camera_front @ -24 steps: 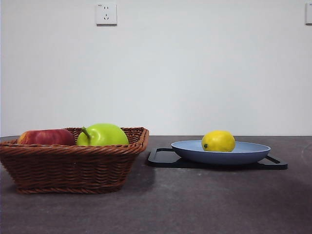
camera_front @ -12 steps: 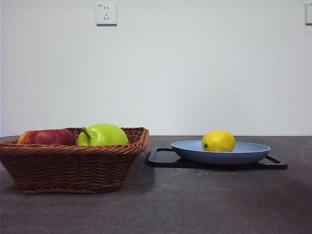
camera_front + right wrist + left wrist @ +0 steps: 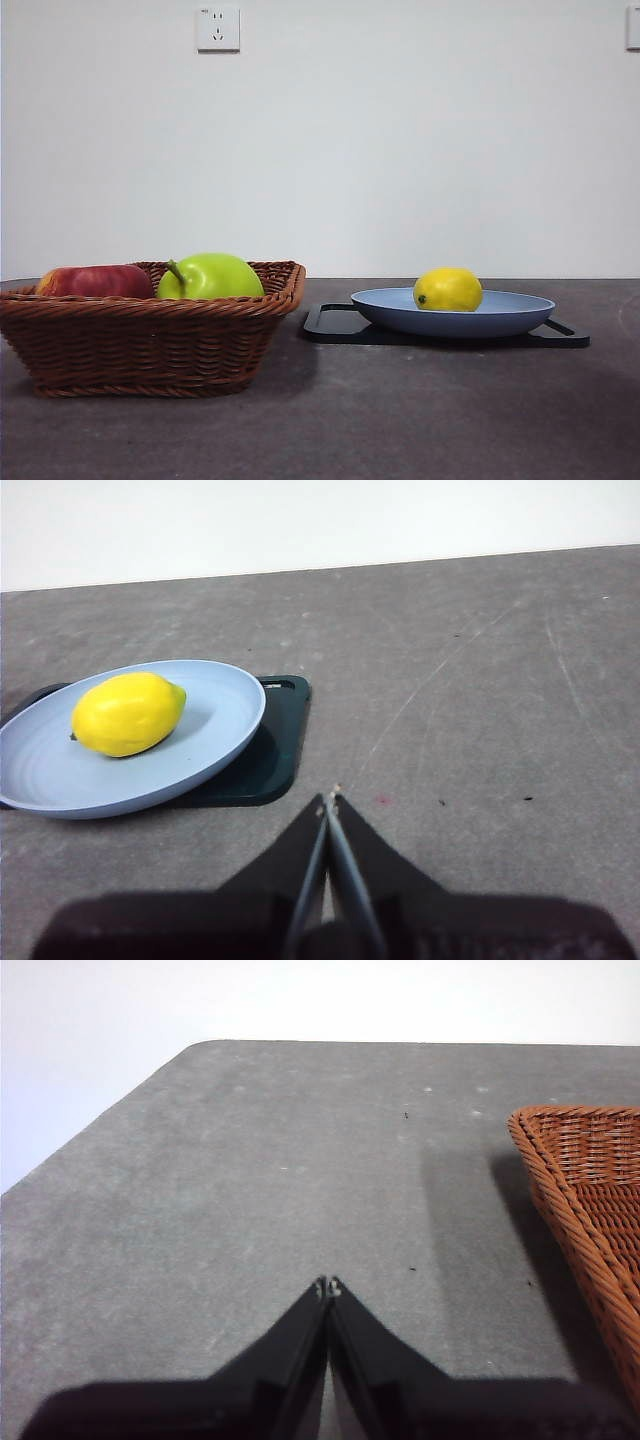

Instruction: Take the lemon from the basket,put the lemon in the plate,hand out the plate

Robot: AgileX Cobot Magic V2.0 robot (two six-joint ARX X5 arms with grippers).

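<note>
- The lemon (image 3: 448, 289) lies on its side in the plate (image 3: 500, 315), a little toward the 9 o'clock side of the plate's middle in the front view, its dark stem spot turned toward the basket.
- In the right wrist view the lemon (image 3: 127, 713) rests on the plate's (image 3: 215, 730) shallow floor, clear of the rim.
- The plate sits on a black tray (image 3: 335, 325), whose ends stick out past the plate at 3 and 9 o'clock.
- The basket (image 3: 150, 340) stands on the table (image 3: 400, 420) at 9 o'clock from the plate, near the tray but not touching it.
- A red apple (image 3: 95, 281) and a green apple (image 3: 212, 276) rise above the basket's braided rim, side by side, the red one on the side far from the plate; I cannot tell whether they touch.
- The left gripper (image 3: 328, 1287) hangs over bare table (image 3: 250, 1190), its two jaws pressed together with nothing between them; one corner of the basket (image 3: 590, 1190) shows beside it, apart from the tips.
- The right gripper (image 3: 328, 802) hangs over bare table just beside the tray (image 3: 265, 755), jaws closed tip to tip on nothing, off the plate's rim.
- Neither arm shows in the front view.
- A white wall socket (image 3: 218, 29) sits high on the wall at 12 o'clock above the basket.
</note>
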